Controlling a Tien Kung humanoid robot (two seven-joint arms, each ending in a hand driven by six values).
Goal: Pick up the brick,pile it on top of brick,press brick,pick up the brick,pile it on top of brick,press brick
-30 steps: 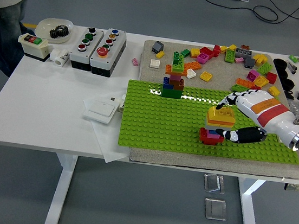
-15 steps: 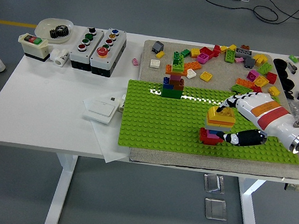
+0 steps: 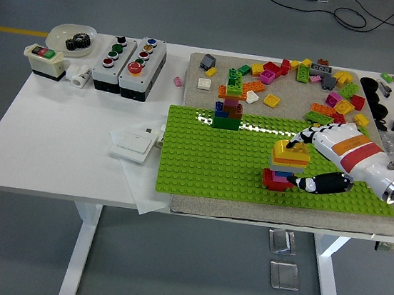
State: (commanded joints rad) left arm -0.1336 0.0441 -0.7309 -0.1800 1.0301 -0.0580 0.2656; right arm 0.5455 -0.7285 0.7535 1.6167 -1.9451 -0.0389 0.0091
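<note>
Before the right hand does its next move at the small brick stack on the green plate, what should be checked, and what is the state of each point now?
1. Right hand is at the small brick stack: ok, fingers above it and thumb beside its base.
2. Yellow brick sits on top of the stack: ok.
3. Yellow brick fully pressed onto the studs: cannot tell; it looks slightly tilted.
4. Red base brick stands on the green baseplate: ok.
5. Tall brick tower stands well apart from the hand: ok.
6. Loose bricks are available on the mat behind the plate: ok.
</note>
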